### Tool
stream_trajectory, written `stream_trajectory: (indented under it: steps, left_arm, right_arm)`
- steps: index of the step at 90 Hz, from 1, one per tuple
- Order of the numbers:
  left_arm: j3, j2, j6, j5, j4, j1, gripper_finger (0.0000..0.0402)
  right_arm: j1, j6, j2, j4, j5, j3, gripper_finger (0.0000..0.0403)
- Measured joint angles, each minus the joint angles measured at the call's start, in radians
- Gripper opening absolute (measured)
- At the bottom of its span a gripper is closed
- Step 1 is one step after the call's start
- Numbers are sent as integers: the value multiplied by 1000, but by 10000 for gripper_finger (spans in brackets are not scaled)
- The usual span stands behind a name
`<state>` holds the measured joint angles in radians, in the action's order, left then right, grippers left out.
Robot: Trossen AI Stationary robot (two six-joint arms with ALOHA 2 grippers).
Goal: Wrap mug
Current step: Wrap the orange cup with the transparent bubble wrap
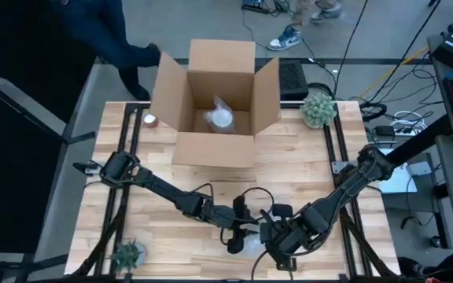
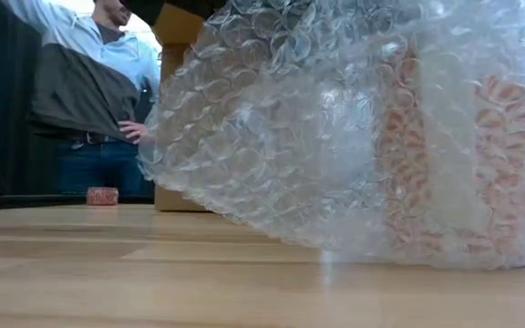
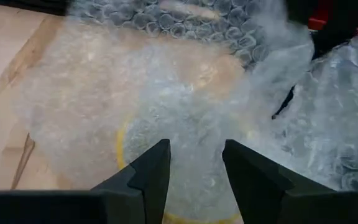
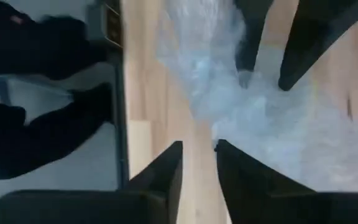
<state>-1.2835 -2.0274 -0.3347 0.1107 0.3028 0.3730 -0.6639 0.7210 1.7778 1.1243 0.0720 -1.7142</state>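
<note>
Clear bubble wrap (image 3: 185, 118) loosely covers your yellow-rimmed mug (image 3: 166, 162); left tool (image 3: 196, 168) released above it, right tool (image 4: 197, 165) released nearby: the unsecured wrap may slip off

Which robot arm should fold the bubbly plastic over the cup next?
Probably the left. The left gripper hangs open right over the clear bubble wrap covering the yellow-rimmed mug. The right gripper points mostly at bare wooden table.

From where I stand, no text, label, brand or number can be read on anything here.
</note>
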Motion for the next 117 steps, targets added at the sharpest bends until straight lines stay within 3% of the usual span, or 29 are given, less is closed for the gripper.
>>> stream_trajectory:
  steps: [16,28,39,79,105,117]
  left_arm:
    - [0,0,0,0,1,0,143]
    - [0,0,-1,0,2,0,143]
    - [0,0,0,0,2,0,143]
    - [0,5,-1,-1,0,0,143]
    - [2,117,-3,-21,-161,15,143]
    - [1,150,3,17,-188,45,143]
  right_arm:
    - [17,-28,3,-23,233,20,79]
    - [22,-40,40,-51,154,106,41]
    - [25,-31,45,-134,149,194,6]
    - [116,-60,39,-446,115,431,1]
    - [119,-63,43,-477,111,444,0]
    - [119,-61,44,-478,111,444,0]
